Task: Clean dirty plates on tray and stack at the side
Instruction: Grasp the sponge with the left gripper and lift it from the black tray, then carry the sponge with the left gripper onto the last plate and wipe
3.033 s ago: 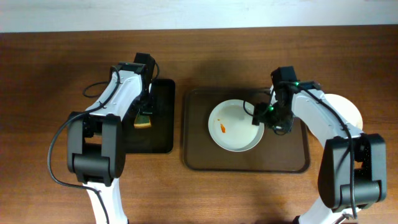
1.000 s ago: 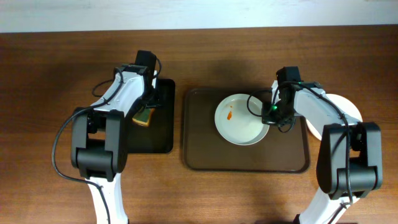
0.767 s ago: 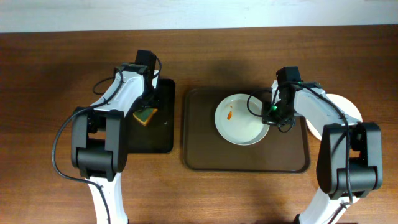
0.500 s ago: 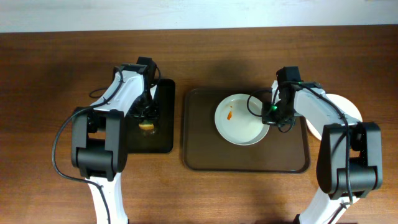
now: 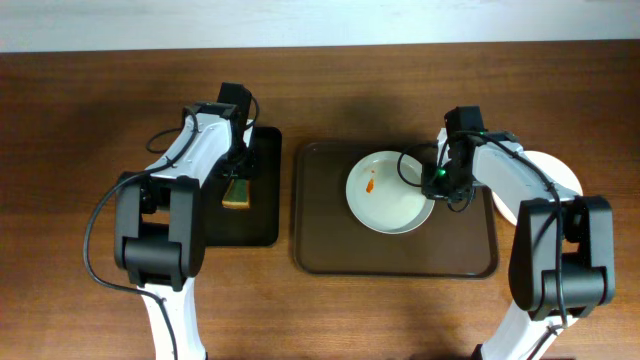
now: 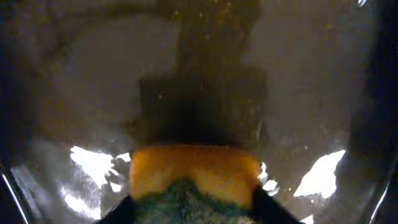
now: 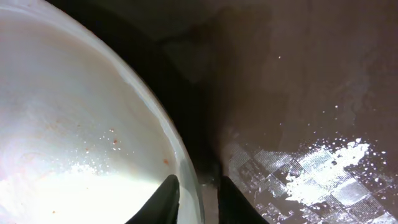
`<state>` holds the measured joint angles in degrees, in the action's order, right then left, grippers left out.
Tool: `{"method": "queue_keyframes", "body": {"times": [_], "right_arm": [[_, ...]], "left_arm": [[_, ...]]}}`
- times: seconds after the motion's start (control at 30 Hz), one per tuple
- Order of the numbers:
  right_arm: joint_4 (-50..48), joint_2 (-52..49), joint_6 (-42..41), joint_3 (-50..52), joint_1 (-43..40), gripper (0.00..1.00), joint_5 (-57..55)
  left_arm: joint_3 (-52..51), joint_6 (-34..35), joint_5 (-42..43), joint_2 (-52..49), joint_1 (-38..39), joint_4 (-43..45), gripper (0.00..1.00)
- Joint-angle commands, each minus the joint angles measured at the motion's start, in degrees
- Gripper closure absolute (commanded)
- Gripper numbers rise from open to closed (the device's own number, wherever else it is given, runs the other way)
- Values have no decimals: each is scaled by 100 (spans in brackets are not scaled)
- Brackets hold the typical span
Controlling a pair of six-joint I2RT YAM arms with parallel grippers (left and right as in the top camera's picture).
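On the brown tray (image 5: 330,240) lies a white plate (image 5: 392,205) with an orange-red smear (image 5: 371,183) on its left side. My right gripper (image 5: 437,184) is at its right rim. In the right wrist view the fingers straddle the rim of the plate (image 7: 74,124), one inside and one outside, with a small gap to the outer one, so this gripper (image 7: 198,202) is open. My left gripper (image 5: 238,178) is over the black tray (image 5: 255,225), closing on a yellow sponge (image 6: 193,169) with a green scrub side. A second white plate (image 5: 560,178) lies on the table to the right, partly under my right arm.
The black tray's wet, shiny floor (image 6: 93,93) lies below the sponge. The brown tray's floor (image 7: 298,93) right of the plate is bare and glossy. Bare wooden table (image 5: 80,120) surrounds both trays.
My left gripper is closing on the sponge. My right jaws have drawn closer together at the plate's rim. The plate has moved a little.
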<state>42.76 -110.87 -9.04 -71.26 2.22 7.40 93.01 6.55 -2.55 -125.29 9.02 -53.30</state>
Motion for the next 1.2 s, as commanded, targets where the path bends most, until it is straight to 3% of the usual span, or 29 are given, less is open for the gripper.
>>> {"method": "queue_keyframes", "body": {"times": [0.0, 0.07, 0.13, 0.17, 0.4, 0.57, 0.6, 0.67, 0.73, 0.83, 1.03, 1.17], "right_arm": [[-22, -42, -20, -31, -37, 76, -52], [-22, -39, -20, -31, -37, 83, -52], [-20, -42, -20, -31, -37, 96, -52], [-20, -42, -20, -31, -37, 96, -52], [-17, -42, -20, -31, -37, 96, -52], [-17, -42, -20, -31, -37, 96, -52], [-17, -42, -20, -31, -37, 76, -50], [-17, -39, -20, -33, -37, 48, -31], [-15, -39, -20, -48, -37, 45, -31], [-17, -39, -20, -68, -37, 44, -33], [372, 96, -20, -332, -201, 51, 522], [417, 94, 118, -326, -385, 54, 1069]], "left_arm": [[42, -35, -24, -96, -20, -101, 60], [42, -35, -24, -96, -20, -101, 71], [42, -35, -24, -96, -20, -96, 98], [50, -35, -24, -94, -20, -103, 100], [326, -13, -26, 544, -20, -590, 100], [326, 177, -564, 737, -13, -839, 100], [326, 175, -730, 737, -13, -780, 100], [369, 164, -892, 748, -13, -765, 100], [483, 151, -887, 754, -13, -769, 100], [723, 153, -852, 780, -13, -857, 100], [1021, 151, 614, 780, -13, -732, 100], [1145, 153, 673, 780, -13, -533, 100]]}}
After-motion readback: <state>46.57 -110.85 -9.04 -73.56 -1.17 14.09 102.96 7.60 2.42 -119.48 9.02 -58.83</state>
